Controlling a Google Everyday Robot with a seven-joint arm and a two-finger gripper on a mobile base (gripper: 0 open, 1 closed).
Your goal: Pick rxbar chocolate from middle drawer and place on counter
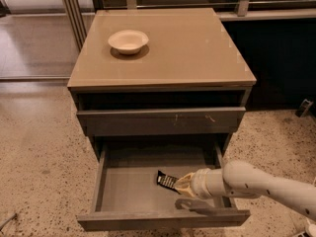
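The rxbar chocolate (166, 180), a small black bar with pale lettering, lies tilted in the right half of the open middle drawer (128, 184). My gripper (181, 184) reaches into the drawer from the right, and its pale tip is right at the bar's right end. The white arm (261, 185) stretches over the drawer's right front corner. The tan counter (187, 48) tops the cabinet above.
A white bowl (128, 40) stands on the counter at the back left. The upper drawer front with pale scratches (158, 121) is slightly ajar above the open drawer. Speckled floor surrounds the cabinet, and a dark wall is at the right.
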